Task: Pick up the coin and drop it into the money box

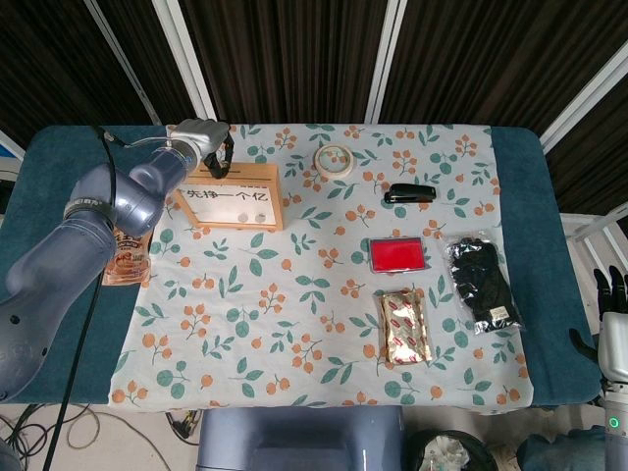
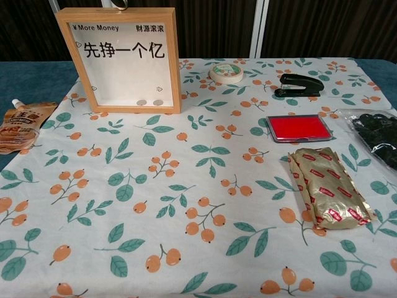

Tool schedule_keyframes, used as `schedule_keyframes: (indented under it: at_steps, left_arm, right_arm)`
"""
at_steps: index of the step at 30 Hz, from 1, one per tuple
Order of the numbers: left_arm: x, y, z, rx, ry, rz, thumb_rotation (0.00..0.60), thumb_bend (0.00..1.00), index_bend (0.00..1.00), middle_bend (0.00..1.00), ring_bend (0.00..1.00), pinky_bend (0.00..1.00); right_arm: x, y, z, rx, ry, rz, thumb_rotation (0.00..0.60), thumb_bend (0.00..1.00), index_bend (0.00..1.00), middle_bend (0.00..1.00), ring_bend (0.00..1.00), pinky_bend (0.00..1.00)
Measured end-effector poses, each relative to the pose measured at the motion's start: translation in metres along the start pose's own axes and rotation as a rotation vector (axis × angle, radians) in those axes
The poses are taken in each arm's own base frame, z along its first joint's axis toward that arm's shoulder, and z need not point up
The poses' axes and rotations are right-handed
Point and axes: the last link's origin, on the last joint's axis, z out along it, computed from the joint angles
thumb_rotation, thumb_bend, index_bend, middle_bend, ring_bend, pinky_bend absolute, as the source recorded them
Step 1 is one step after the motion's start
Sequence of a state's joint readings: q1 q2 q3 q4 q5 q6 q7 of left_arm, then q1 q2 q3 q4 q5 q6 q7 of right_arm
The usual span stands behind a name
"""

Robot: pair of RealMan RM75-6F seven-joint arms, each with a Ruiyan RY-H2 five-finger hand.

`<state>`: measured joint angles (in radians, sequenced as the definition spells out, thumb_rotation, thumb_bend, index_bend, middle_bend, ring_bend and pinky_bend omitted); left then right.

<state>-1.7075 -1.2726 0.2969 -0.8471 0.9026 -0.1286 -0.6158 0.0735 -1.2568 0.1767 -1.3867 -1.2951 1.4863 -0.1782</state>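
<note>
The money box (image 2: pixel 118 59) is a flat wooden frame with a clear front pane, standing upright at about 10 o'clock on the surface (image 1: pixel 294 324), which wears a smooth cloth printed with orange berries and green leaves over a blue cover. Two small round coins (image 2: pixel 150 102) lie at the bottom of the box behind the pane. No other coin can be made out on the cloth or in a hand.

The left hand (image 1: pixel 204 140) sits at the box's top edge, grey metal with dark fingers (image 1: pixel 223 157) curled down over the rim; whether they pinch anything cannot be told. Its rounded blue-grey arm runs toward 8 o'clock, passing over a soft orange spout pouch (image 2: pixel 22 124) lying flat at 9 o'clock.

The right hand (image 1: pixel 613 324) shows only at the frame's 4 o'clock edge, off the surface, dark fingers pointing up and slightly apart, holding nothing.

At 12 o'clock lies a round roll of tape (image 2: pixel 227 73); toward 1 o'clock a glossy black stapler (image 2: pixel 300 84). At 3 o'clock sits a rectangular red ink pad (image 2: pixel 299 128), beside it a crinkled clear bag of black gloves (image 1: pixel 483 282), near the cloth's right edge. Below the pad, a shiny gold foil packet (image 2: pixel 327 187) lies lengthwise.

The cloth's middle and the whole 6 to 8 o'clock stretch lie open.
</note>
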Motion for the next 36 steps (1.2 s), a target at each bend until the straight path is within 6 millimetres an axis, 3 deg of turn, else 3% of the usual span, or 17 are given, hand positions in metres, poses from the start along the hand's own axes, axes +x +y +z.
schedule_keyframes:
  at_steps: [36]
  left_arm:
    - [-0.0011, 0.0088, -0.0025, -0.018, 0.011, 0.059, 0.6, 0.53, 0.53, 0.02, 0.0, 0.0]
  right_arm:
    - [0.0027, 0.0044, 0.0009, -0.027, 0.018, -0.002, 0.6, 0.3, 0.0, 0.0, 0.0, 0.0]
